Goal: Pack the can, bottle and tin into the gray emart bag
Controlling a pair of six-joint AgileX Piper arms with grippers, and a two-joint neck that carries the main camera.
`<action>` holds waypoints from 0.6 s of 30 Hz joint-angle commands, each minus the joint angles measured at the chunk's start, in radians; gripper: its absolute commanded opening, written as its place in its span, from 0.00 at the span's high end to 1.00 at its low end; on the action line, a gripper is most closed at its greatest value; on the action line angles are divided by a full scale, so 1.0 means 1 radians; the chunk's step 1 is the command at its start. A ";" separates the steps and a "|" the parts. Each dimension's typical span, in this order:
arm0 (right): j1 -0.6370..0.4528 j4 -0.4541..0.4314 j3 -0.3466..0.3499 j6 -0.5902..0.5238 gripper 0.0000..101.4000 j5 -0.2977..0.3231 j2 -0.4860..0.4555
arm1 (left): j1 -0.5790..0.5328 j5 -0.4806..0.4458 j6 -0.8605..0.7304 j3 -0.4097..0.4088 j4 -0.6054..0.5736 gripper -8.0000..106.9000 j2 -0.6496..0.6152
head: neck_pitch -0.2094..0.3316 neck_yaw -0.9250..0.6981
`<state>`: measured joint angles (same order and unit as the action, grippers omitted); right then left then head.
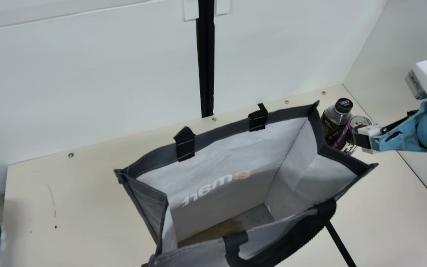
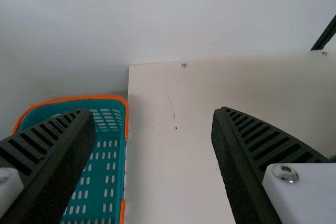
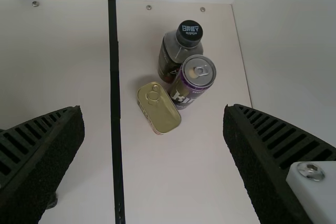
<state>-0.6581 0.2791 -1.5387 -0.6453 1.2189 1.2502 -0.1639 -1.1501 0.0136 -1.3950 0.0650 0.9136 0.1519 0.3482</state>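
With the left hand [image 2: 151,111] and right hand [image 3: 153,110] spread and empty, the purple metal can [image 3: 186,88], likely heavy and slick, so best gripped round its middle, stands on the cream table [image 3: 184,182] beside the black-capped plastic bottle [image 3: 170,59] and flat gold tin [image 3: 163,115].

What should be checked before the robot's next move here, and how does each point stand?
1. Bag mouth open: ok.
2. Can and bottle upright: ok.
3. Tin lying flat, ring pull up: ok.
4. Right gripper open and empty: ok.
5. Finger room between can and bottle: not ok, they stand too close together, I'd judge.
6. Gap between tin and can: cannot tell whether they touch.
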 commanded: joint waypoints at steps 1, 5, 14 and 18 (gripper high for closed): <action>0.000 0.000 0.000 0.000 0.10 0.000 0.000 | -0.045 0.004 0.027 -0.029 0.035 0.15 0.023 | 0.023 0.001; 0.000 0.000 0.000 0.000 0.10 0.000 0.000 | -0.124 0.009 0.076 -0.078 0.096 0.15 0.067 | 0.023 0.001; 0.000 0.000 0.000 0.000 0.10 0.000 0.000 | -0.294 0.002 0.180 -0.179 0.229 0.15 0.158 | 0.023 0.001; 0.000 0.000 0.000 0.000 0.10 0.000 0.000 | -0.350 -0.002 0.211 -0.216 0.262 0.15 0.191 | 0.023 0.001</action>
<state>-0.6581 0.2791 -1.5387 -0.6453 1.2189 1.2502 -0.4939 -1.1495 0.2189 -1.6016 0.3218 1.0984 0.1519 0.3467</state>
